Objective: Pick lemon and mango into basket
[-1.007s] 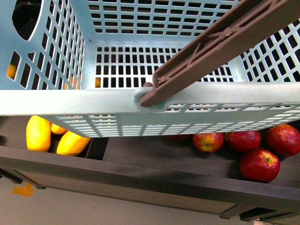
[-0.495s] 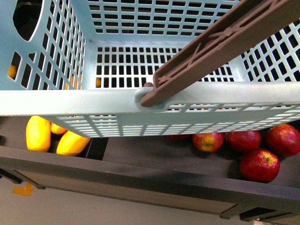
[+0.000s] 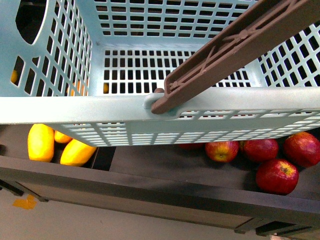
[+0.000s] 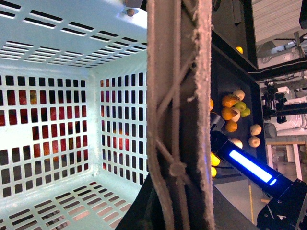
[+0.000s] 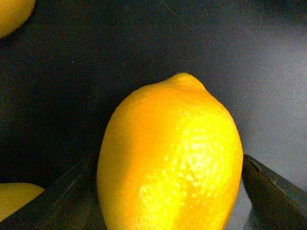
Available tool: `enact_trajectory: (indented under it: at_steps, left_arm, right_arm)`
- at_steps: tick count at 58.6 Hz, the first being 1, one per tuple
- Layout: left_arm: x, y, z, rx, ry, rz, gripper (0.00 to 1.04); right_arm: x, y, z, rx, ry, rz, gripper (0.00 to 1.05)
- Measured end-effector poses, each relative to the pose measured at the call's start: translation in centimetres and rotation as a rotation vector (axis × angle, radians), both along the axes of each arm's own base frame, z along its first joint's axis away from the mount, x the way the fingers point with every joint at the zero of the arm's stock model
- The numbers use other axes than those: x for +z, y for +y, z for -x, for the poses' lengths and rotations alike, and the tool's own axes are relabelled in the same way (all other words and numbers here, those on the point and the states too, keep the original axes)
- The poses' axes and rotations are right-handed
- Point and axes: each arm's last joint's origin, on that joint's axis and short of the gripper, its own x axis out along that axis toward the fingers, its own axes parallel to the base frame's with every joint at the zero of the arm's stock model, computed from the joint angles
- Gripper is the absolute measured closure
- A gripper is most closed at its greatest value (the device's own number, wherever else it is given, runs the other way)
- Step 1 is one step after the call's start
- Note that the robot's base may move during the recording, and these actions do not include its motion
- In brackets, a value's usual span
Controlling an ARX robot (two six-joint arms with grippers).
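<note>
Only my right wrist view shows the lemon point(image 5: 172, 143). It fills the picture: a stubby oval, orange-yellow, with pebbled, shiny skin and a small nipple at one end, set against the matt dark table point(image 5: 72, 72). The right pincer point(image 5: 168, 165) straddles it, and one dark finger point(image 5: 273, 191) shows on each flank, right at the skin. I cannot tell whether they are squeezing the fruit or only bracketing it.

The front view shows neither arm. The basket point(image 3: 75, 107), light teal plastic with slotted lattice walls, hangs close to the lens. Its ribbed brown handle point(image 3: 225, 55) slants across it from the pivot on the near rim. Below its left corner the mango point(image 3: 41, 142), long and smooth, lies on the table beside two more yellow fruits point(image 3: 77, 152). Red apples point(image 3: 277, 176) are clustered under the right corner.

From the left wrist I look along the handle, rough-edged and very near, into the basket. Beyond it the right arm point(image 4: 249, 165), with its blue light strip, slopes down toward a scatter of small fruits point(image 4: 230, 100). Of the left pincer point(image 4: 144, 211) I make out only a dark shape under the handle, so I cannot tell its state.
</note>
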Motion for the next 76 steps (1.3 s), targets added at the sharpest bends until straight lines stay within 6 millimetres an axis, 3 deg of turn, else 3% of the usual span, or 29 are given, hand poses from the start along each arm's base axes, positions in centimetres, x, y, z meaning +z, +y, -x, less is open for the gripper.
enact_trajectory:
  at_steps: [11,26,37,42,58,76]
  left_arm:
    - [0.0,0.0,0.0,-0.001,0.0,0.0,0.99]
    - [0.0,0.0,0.0,-0.001,0.0,0.0,0.99]
    - [0.0,0.0,0.0,-0.001,0.0,0.0,0.99]
    - [0.0,0.0,0.0,0.0,0.0,0.0,0.99]
    - [0.0,0.0,0.0,-0.001,0.0,0.0,0.99]
    - [0.0,0.0,0.0,-0.001,0.0,0.0,0.99]
  right_arm:
    - [-0.4,0.0,0.1,-0.007,0.011,-0.004,0.4]
    - [-0.3,-0.1,0.8,0.005,-0.035,-0.005,0.41]
    - [1.5,0.6,2.4,0.076,-0.104,0.002,0.42]
    - [3.7,1.2,3.4,0.148,-0.161,0.018,0.42]
    - [13.6,5.0,7.8,0.399,-0.336,0.116,0.42]
    - [23.0,13.6,13.6,0.708,-0.502,0.184,0.42]
